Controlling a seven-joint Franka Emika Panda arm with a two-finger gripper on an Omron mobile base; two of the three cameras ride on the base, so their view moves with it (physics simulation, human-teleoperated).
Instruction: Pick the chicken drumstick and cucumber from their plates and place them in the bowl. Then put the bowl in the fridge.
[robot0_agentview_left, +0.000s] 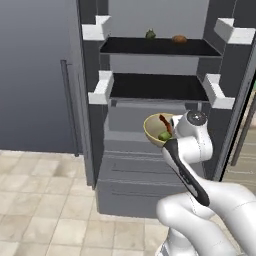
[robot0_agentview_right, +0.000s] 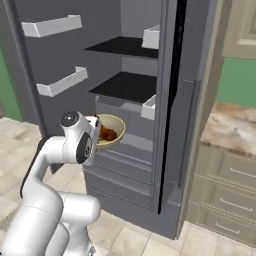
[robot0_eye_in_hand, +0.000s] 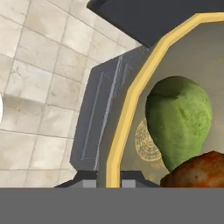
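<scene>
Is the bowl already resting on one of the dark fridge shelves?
No, the bowl hangs in the gripper in front of the fridge drawers, below the lower dark shelf, with the cucumber and chicken drumstick inside.

We see the fridge standing open in the middle of the left base view, its shelves in the upper half and its drawers below them. On the top shelf, near the top centre, a leafy item sits left of a rounded lump. The bowl hangs in front of the drawers, below the lower shelf, tilted. In the bowl lie the cucumber and the chicken drumstick, touching. The fingers straddle the bowl's rim at the bottom of the hand view.
</scene>
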